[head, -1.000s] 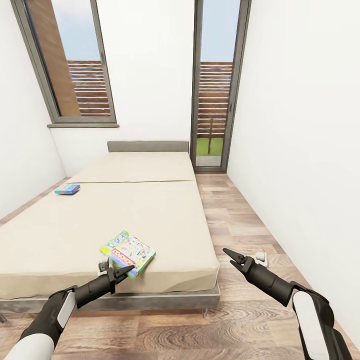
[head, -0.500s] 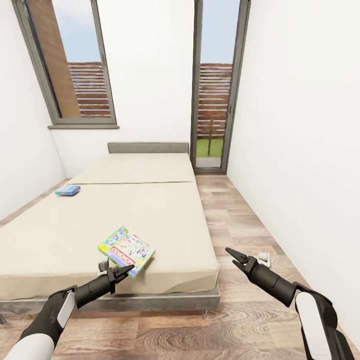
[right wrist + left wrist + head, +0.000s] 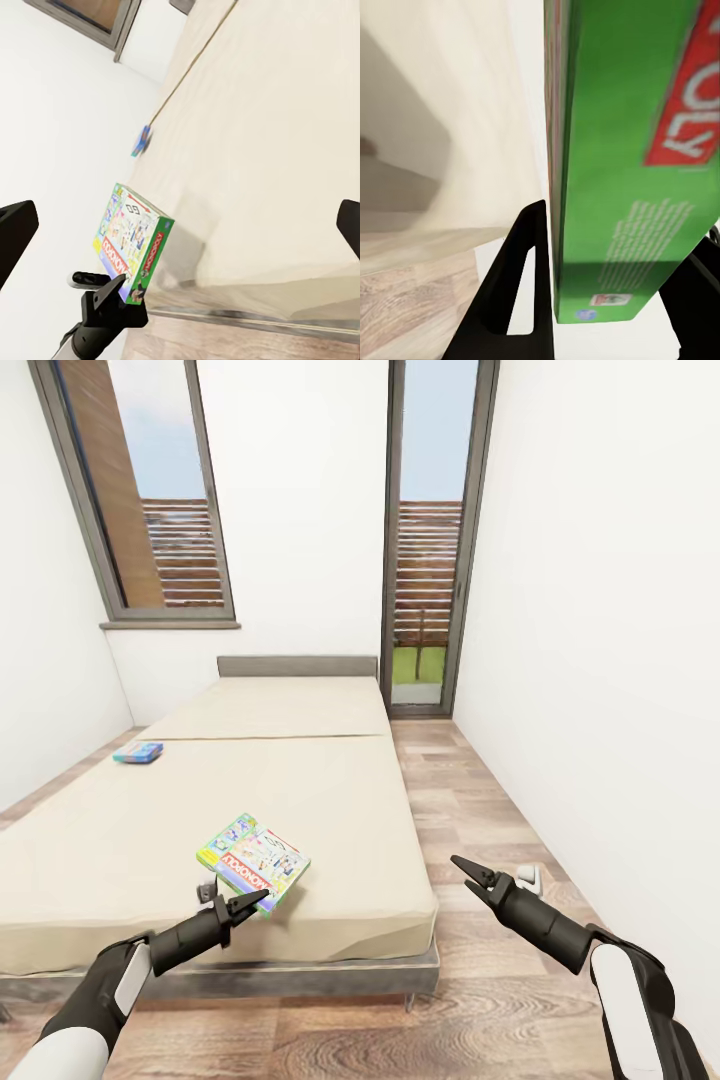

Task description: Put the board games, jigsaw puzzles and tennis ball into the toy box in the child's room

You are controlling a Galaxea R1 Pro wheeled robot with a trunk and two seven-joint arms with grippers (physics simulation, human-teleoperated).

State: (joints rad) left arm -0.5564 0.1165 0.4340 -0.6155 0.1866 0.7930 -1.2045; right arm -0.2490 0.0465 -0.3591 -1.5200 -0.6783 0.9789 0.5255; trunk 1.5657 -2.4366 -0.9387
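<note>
The green-edged board game point(image 3: 253, 862) with its pastel cover hangs tilted just above the bed's point(image 3: 300, 800) near corner. My left gripper point(image 3: 255, 901) is shut on its lower edge. In the left wrist view the green box point(image 3: 622, 150) stands between the two black fingers point(image 3: 521, 292). The right wrist view shows the same box point(image 3: 135, 247) clear of the mattress, with its shadow below. A small blue-cyan board game point(image 3: 138, 752) lies flat near the bed's far left edge. My right gripper point(image 3: 470, 872) hovers open over the floor, right of the bed.
The beige bed takes up the left and middle of the narrow room, with a grey headboard point(image 3: 298, 665) at the far wall. A strip of wood-plank floor point(image 3: 470, 810) runs along the right wall. A small white part of my right gripper's wrist shows there.
The whole picture has shifted down a little, so the camera moved. The green-edged box has come slightly up off the mattress in my left gripper. My right gripper drifted a touch right.
</note>
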